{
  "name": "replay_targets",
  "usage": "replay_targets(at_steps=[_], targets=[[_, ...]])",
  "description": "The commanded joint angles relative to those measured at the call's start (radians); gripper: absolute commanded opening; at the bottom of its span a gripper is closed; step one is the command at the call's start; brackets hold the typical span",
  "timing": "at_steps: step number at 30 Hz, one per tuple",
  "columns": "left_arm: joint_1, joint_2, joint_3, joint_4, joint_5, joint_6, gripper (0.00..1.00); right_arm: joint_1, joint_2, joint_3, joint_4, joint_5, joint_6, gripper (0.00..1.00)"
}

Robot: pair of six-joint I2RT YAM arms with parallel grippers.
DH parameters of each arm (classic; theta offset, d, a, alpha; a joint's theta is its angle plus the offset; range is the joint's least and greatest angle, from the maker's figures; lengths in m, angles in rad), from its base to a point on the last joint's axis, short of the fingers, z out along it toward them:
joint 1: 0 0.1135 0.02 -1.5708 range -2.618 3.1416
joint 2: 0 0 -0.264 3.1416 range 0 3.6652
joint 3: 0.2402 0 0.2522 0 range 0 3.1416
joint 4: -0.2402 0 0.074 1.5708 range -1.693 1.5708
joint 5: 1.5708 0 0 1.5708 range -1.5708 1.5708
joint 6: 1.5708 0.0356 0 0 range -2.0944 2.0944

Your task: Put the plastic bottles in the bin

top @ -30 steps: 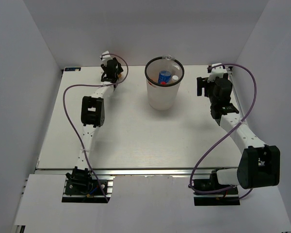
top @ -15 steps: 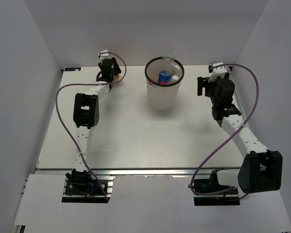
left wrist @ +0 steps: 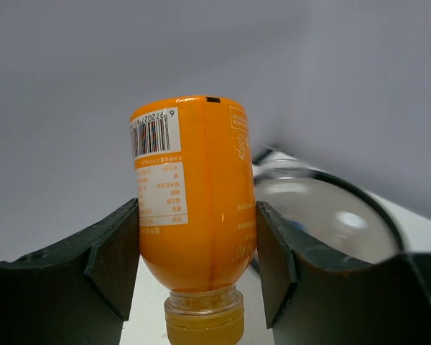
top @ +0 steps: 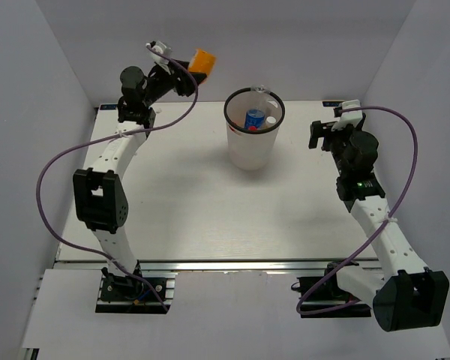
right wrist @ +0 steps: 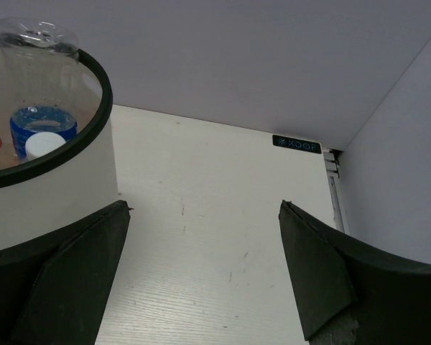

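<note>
**Top external: orange bottle clamped in left pincer, left of the bin**

Left pincer (top: 191,73) is clamped on a stubby orange bottle (top: 203,60). It sits in the upper left of frame, up off the tabletop (top: 210,210), against the back wall (top: 300,45). Bottle is left of the bin (top: 249,154), apart from it.

Left wrist view: fingers (left wrist: 111,259) press both sides of the bottle body. Neck end is at the bottom of frame, barcode label upper left. Bin rim is blurred behind at right.

Bin stands upper centre on the tabletop, white with a black rim. Inside it: a blue-label bottle (top: 254,118), a red cap (top: 252,128), a white cap (top: 271,120).

Right pincer (top: 324,129) is right of the bin, near but apart. Its fingers are wide apart; in the right wrist view, tabletop shows between them and the bin wall is at left.
</note>
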Motion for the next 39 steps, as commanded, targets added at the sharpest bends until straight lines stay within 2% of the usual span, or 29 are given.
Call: replay_targets(at_steps=[1,4,6,7,8,9,10,11,12,13,15,18,21,25,28,31,32,35,39], targets=[[-0.032,0.066,0.107,0.008,0.498,0.004,0.13,-0.007,-0.025,-0.011,0.047,-0.039,0.023,0.89],[-0.067,0.178,0.243,-0.061,0.614,0.015,0.12,-0.007,-0.031,-0.011,0.042,-0.033,0.023,0.89],[-0.083,0.229,0.349,-0.043,0.682,-0.022,0.08,-0.007,-0.037,-0.011,0.036,-0.025,0.017,0.89],[-0.095,0.268,0.369,0.01,0.71,-0.068,0.09,-0.007,-0.041,-0.011,0.036,-0.022,0.017,0.89],[-0.101,0.287,0.386,0.186,0.736,-0.132,0.09,-0.008,-0.044,-0.012,0.036,-0.022,0.016,0.89],[-0.109,0.324,0.39,0.288,0.782,-0.292,0.09,-0.008,-0.05,-0.012,0.036,-0.02,0.014,0.89],[-0.113,0.345,0.396,0.403,0.801,-0.389,0.1,-0.007,-0.053,-0.014,0.038,-0.02,0.014,0.89],[-0.118,0.371,0.435,0.613,0.819,-0.481,0.11,-0.007,-0.054,-0.014,0.038,-0.017,0.014,0.89],[-0.124,0.401,0.468,0.691,0.839,-0.648,0.11,-0.007,-0.056,-0.015,0.038,-0.016,0.012,0.89],[-0.138,0.433,0.51,0.753,0.868,-0.718,0.12,-0.007,-0.057,-0.015,0.036,-0.014,0.012,0.89],[-0.155,0.532,0.667,0.749,0.899,-0.789,0.13,-0.007,-0.057,-0.017,0.036,-0.013,0.012,0.89],[-0.167,0.593,0.717,0.787,0.916,-0.853,0.15,-0.007,-0.053,-0.018,0.038,-0.013,0.014,0.89],[-0.169,0.565,0.649,0.787,0.911,-0.815,0.34,-0.008,-0.05,-0.018,0.039,-0.014,0.014,0.89],[-0.169,0.537,0.622,0.64,0.879,-0.682,0.57,-0.007,-0.048,-0.018,0.038,-0.011,0.011,0.89],[-0.169,0.547,0.637,0.579,0.853,-0.64,0.63,-0.008,-0.051,-0.02,0.036,-0.004,0.009,0.89],[-0.167,0.551,0.645,0.559,0.839,-0.61,0.63,-0.007,-0.057,-0.023,0.036,0.004,0.005,0.89],[-0.169,0.553,0.65,0.505,0.83,-0.59,0.65,-0.007,-0.06,-0.023,0.036,0.004,0.005,0.89],[-0.169,0.551,0.679,0.335,0.792,-0.409,0.65,-0.007,-0.062,-0.023,0.035,0.007,0.003,0.89],[-0.167,0.533,0.683,0.198,0.756,-0.289,0.69,-0.007,-0.065,-0.023,0.036,0.015,0.002,0.89]])
